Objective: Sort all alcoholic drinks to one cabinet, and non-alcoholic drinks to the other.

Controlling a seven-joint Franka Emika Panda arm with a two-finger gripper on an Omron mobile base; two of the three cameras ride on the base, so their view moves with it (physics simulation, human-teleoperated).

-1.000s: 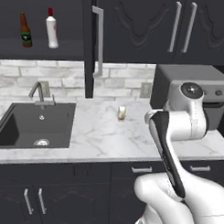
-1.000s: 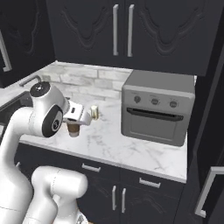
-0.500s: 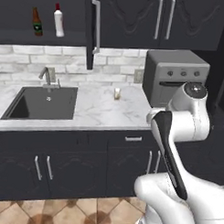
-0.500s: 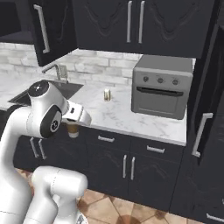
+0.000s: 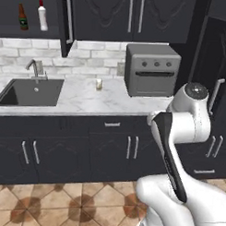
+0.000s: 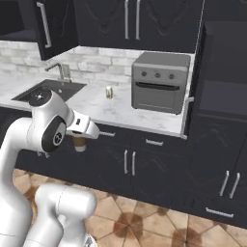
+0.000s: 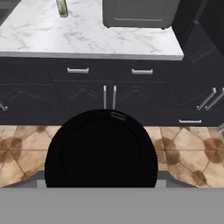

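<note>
Gripper [image 6: 80, 141] clamped on paper cup [image 6: 79, 143], left-centre of right base view (black lid [image 7: 101, 148] low in hand view) | carton [image 5: 99, 84] centre, on counter [image 5: 78, 102] | beer bottle [image 5: 22, 17], white bottle [image 5: 42, 16] upper left, on cabinet shelf

I stand in a home kitchen: a white marble counter [image 5: 83, 102] runs over dark charcoal base cabinets [image 5: 109, 149], with a black sink [image 5: 30, 92] and its faucet [image 5: 33, 68] under a pale brick backsplash [image 5: 89, 58]. A grey countertop oven [image 5: 151, 70] sits beside them, above a brown tiled floor [image 5: 70, 201].
</note>
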